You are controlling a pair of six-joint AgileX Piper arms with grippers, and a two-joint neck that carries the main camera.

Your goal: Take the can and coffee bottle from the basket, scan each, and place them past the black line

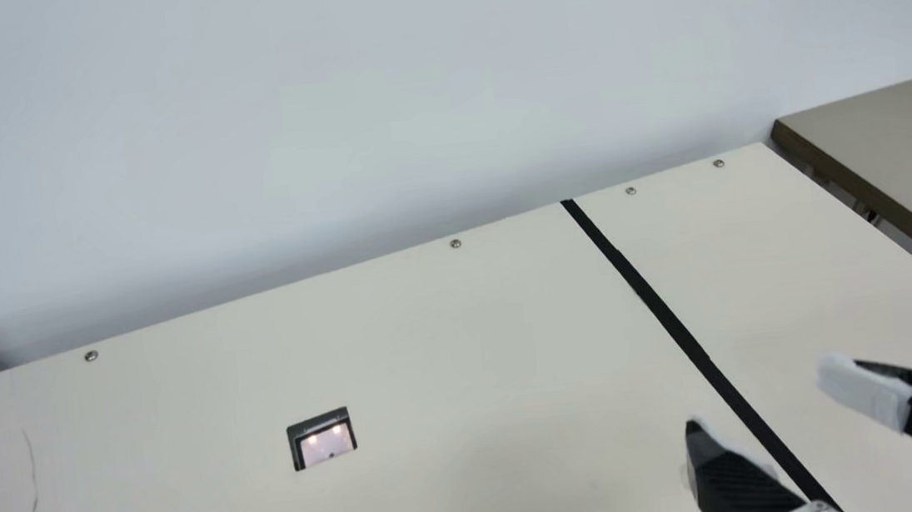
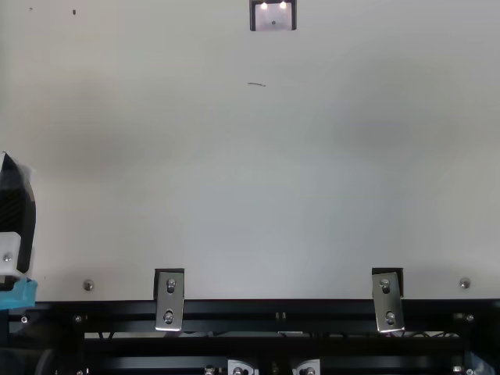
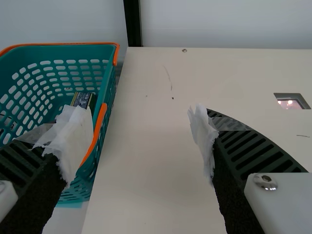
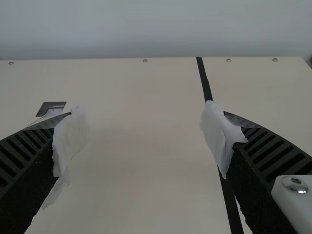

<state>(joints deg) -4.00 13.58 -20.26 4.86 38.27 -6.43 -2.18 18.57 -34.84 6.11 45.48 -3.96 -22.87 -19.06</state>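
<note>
The left end effector and right end effector stand open, tips well apart. In the left wrist view, a teal perforated basket with orange rim holds a dark printed item, partly hidden, long axis unclear. The main view shows the straight black line.

Basket, left wrist view: cut off at nine o'clock. Inside, toward ten, a dark printed item sits partly behind a wrapped fingertip; I cannot identify it. Top view: left gripper cropped at nine, scanner at twelve. Main view: right gripper cropped at four. Right wrist view: fingertip covers part of black line at three.
</note>
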